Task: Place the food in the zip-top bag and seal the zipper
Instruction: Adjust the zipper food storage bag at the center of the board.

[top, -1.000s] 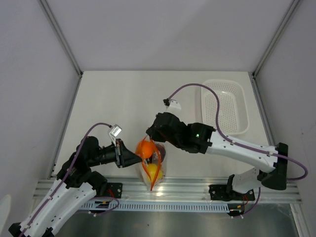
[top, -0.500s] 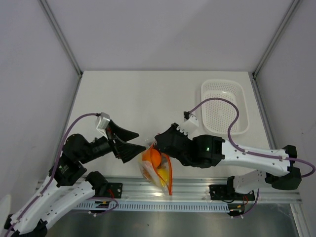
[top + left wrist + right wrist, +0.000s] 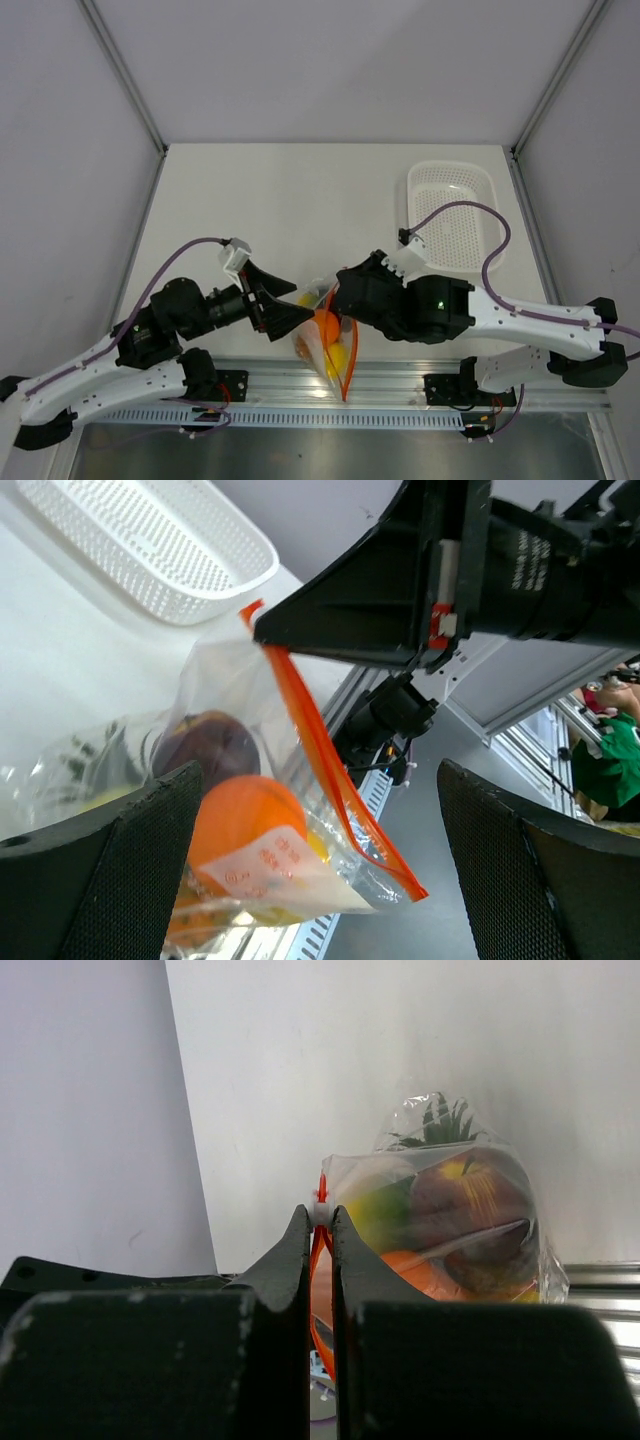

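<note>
The fruit (image 3: 243,825) looks all inside the zip-top bag (image 3: 450,1210) at the near edge of the table (image 3: 250,200) — right gripper (image 3: 320,1218) pinching its zipper (image 3: 318,770), left gripper (image 3: 298,305) spread wide alongside — so I'd say only the sealing remains, if that.

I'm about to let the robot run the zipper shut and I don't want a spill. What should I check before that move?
1. Fruit inside the bag: ok. The orange, dark fruit and pineapple show through the plastic.
2. Nothing left in the basket: ok, it looks empty.
3. Grip of the right jaws on the zipper: ok, shut on one end of the strip.
4. State of the left jaws: ok, wide open close to the bag, holding nothing.
5. Zipper pressed shut along its length: cannot tell.
</note>
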Robot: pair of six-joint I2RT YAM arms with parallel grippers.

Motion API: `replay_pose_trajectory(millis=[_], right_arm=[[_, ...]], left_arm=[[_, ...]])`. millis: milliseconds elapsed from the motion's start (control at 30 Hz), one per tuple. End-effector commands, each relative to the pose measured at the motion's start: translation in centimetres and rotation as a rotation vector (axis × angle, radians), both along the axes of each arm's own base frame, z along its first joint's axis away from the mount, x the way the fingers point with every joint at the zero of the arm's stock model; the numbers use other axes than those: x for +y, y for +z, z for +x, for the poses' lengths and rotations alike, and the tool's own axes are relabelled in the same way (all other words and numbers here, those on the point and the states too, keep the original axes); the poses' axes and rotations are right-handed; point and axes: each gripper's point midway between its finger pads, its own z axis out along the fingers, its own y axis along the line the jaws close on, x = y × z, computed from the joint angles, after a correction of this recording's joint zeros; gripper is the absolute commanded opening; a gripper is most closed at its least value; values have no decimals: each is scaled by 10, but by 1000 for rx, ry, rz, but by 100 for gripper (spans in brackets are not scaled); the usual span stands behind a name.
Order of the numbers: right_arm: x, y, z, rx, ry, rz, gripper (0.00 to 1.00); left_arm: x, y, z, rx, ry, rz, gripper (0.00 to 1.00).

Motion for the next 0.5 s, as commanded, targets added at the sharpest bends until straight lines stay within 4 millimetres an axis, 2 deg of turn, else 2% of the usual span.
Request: replay_pose_trajectory(millis=[0,33,67,100,133,200,233,367,467], right_arm=[[-26,10,9,-48,-101,36,0],[-26,9,9,-45,-102,36,0],[-26,9,9,-44,-105,38,0],[-27,9,9,-43,-106,38,0],[-27,9,9,-38,-113,42,0],[-29,10,8,-33,-116,53,0],[-32,11,8,-27,-125,65,0],[-39,7,3,-11,-149,79,0],[-41,5,0,-5,-149,75,0]], left_arm=[[6,7,14,16,139,25,100],[-4,2,8,17,121,54,100],[-3,1,17,8,184,68,100],[-6,9,16,1,192,62,99],[-16,3,12,2,177,93,100],[-24,7,15,2,209,94,100],[-30,5,10,2,196,103,100],[-48,-10,13,53,258,171,95],[-43,-29,20,112,342,233,90]])
